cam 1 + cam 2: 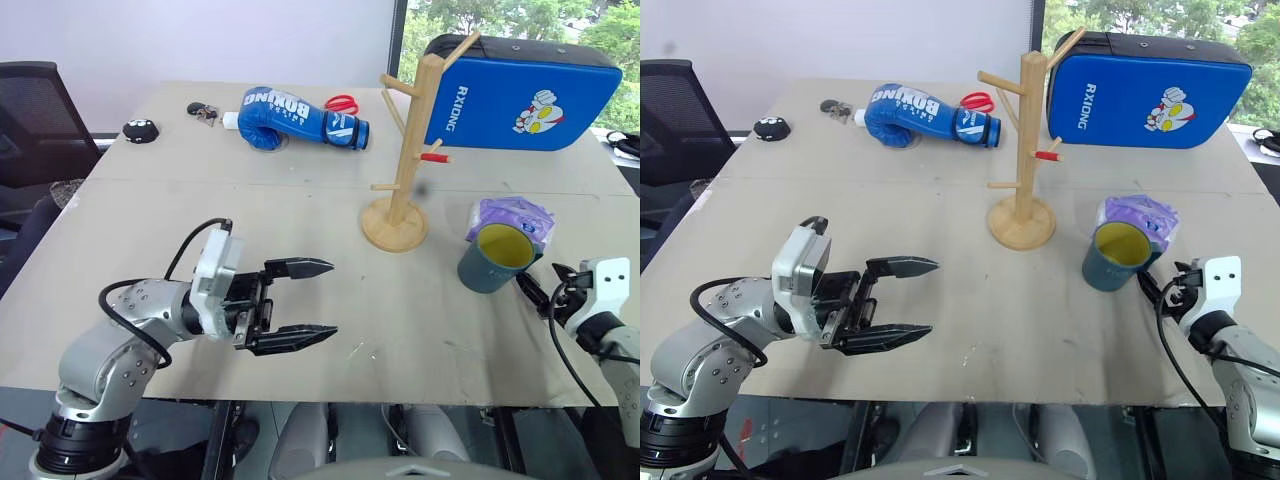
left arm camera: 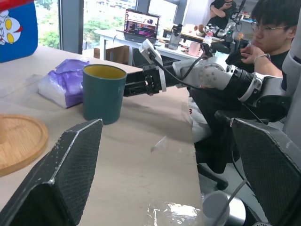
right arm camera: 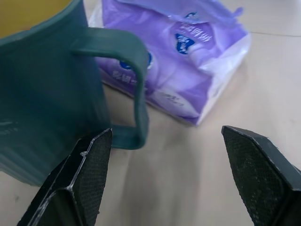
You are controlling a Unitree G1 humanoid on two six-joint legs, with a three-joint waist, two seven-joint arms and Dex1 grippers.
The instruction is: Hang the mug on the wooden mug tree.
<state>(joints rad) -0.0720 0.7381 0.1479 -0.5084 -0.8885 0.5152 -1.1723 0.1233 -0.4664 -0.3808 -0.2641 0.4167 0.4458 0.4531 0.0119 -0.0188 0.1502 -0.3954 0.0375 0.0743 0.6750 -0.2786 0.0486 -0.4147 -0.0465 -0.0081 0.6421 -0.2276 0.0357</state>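
The mug [image 1: 495,258] stands upright on the table [image 1: 300,210] at the right of the head view, yellow inside showing, with a purple packet [image 1: 512,216] just behind it and touching or nearly touching it. Its handle [image 3: 126,75] faces the right gripper [image 3: 171,176], which sits at the lower right edge of the head view, right beside the mug. In the right wrist view that gripper's two black fingers stand wide apart with nothing between them; one fingertip [image 3: 89,165] is close under the handle, though I cannot tell if it touches. The mug tree [image 1: 405,150] stands upright just right of centre in the head view, to the left of the mug and apart from it, its round base on the table and a red-tipped peg [image 1: 436,157] pointing toward the right; no mug hangs on it. Behind the tree, at the upper right, a blue pad [image 1: 520,92] stands on edge. The left gripper [image 1: 315,298] hovers at the lower left of the head view, pointing toward the right of the frame, its fingers spread wide and empty, well apart from the mug. Along the far edge of the table, upper centre, lies a blue boxing glove [image 1: 300,118] with red scissors [image 1: 342,103] just behind it. In the left wrist view a person [image 2: 263,42] sits beyond the table's side.
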